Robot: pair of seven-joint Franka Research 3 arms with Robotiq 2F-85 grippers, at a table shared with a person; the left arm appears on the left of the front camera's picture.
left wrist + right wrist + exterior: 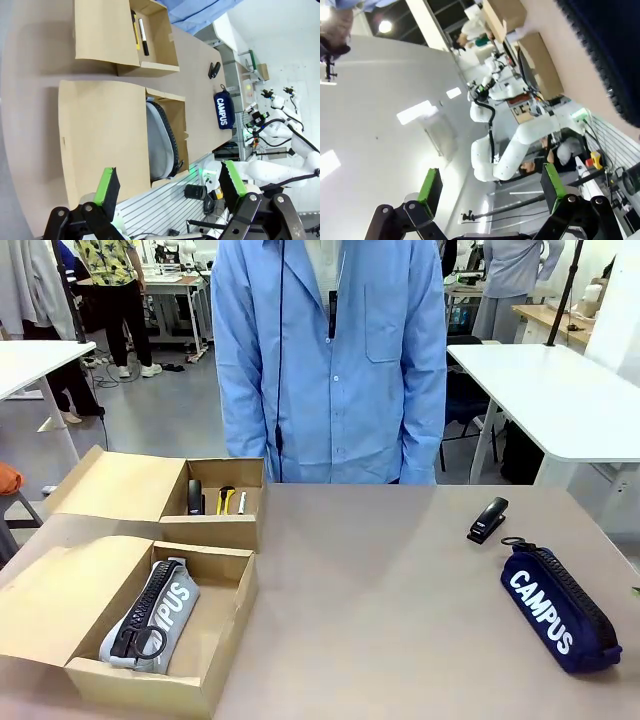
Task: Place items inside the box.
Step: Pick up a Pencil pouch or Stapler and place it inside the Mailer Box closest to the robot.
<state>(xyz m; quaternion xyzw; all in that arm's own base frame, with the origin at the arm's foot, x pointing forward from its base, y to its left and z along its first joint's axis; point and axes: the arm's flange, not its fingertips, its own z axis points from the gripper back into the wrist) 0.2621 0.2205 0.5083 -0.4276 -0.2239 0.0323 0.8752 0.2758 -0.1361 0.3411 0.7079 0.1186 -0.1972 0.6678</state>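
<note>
On the table's right side: two items not yet boxed, both pincers released.

Front view: navy "CAMPUS" case [560, 607] and black stapler [488, 520] lie on the table [380, 600], well apart from the boxes; grey case [150, 615] is in the near box [140, 688], yellow-handled knife [226, 499] and marker [241, 502] in the far box [210, 532]. Left wrist view: left gripper [169, 182] spread wide, nothing between the pads, looking down on the near box's flap. Right wrist view: right gripper [490, 185] likewise spread and empty, navy case at upper right. Risk, as judged: the navy case is long and soft, so gripped at one end it may sag and catch a box wall; the small stapler may slip from the pads.
</note>
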